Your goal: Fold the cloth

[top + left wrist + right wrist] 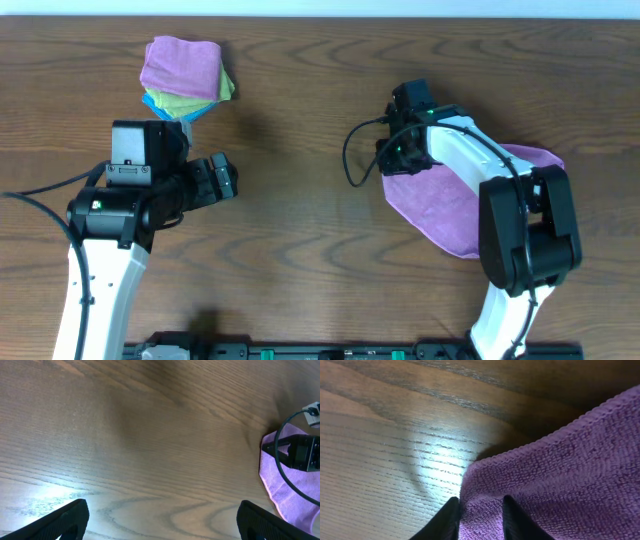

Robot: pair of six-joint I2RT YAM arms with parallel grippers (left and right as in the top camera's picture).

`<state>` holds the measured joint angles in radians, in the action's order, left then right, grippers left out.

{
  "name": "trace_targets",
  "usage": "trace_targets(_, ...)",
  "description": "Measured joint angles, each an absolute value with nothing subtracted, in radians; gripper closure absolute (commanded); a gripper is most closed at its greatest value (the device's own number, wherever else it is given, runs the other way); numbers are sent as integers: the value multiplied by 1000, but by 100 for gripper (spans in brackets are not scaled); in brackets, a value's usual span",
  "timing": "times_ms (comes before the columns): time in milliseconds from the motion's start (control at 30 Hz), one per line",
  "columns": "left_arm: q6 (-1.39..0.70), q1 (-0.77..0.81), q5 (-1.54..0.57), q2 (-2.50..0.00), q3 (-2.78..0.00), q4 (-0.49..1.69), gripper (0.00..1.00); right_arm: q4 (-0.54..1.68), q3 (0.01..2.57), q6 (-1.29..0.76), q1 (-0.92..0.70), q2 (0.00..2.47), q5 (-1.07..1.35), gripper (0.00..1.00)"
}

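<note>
A purple cloth [450, 215] lies spread on the wooden table at the right, partly under my right arm. My right gripper [392, 165] is at the cloth's left corner. In the right wrist view its fingers [480, 515] are closing on the purple cloth [560, 475] at its hemmed edge. My left gripper [225, 178] is open and empty over bare wood at the left, well apart from the cloth. In the left wrist view its fingers [162, 522] are spread wide, and the cloth [292, 490] shows at the far right.
A stack of folded cloths [183, 72], pink on top with yellow and blue under it, sits at the back left, just behind the left arm. A black cable [352, 150] loops beside the right wrist.
</note>
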<state>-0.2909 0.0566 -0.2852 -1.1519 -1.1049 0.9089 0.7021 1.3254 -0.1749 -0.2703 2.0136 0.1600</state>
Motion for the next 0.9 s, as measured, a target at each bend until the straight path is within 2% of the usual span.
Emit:
trace_targets(167, -291, 57, -285, -1152, -1105, 908, 4, 700, 1325, -177, -274, 2014, 160, 99)
trace_targets(400, -291, 57, -285, -1152, -1105, 909, 4, 625, 1325, -184, -304, 2015, 185, 99)
trace_targets(700, -291, 57, -285, -1152, -1105, 908, 4, 169, 1329, -369, -475, 2020, 237, 98)
trace_targets(733, -291, 57, -285, -1152, -1105, 909, 4, 123, 1330, -395, -490, 2020, 236, 90)
trace_targets(767, -291, 57, -285, -1152, -1105, 908, 4, 86, 1330, -423, -501, 2020, 230, 75)
trace_targets(867, -291, 57, -285, -1152, -1105, 908, 4, 49, 1335, -470, -521, 2020, 199, 51)
trace_targets(900, -291, 57, -285, -1152, -1105, 909, 4, 57, 1342, -480, -522, 2020, 186, 47)
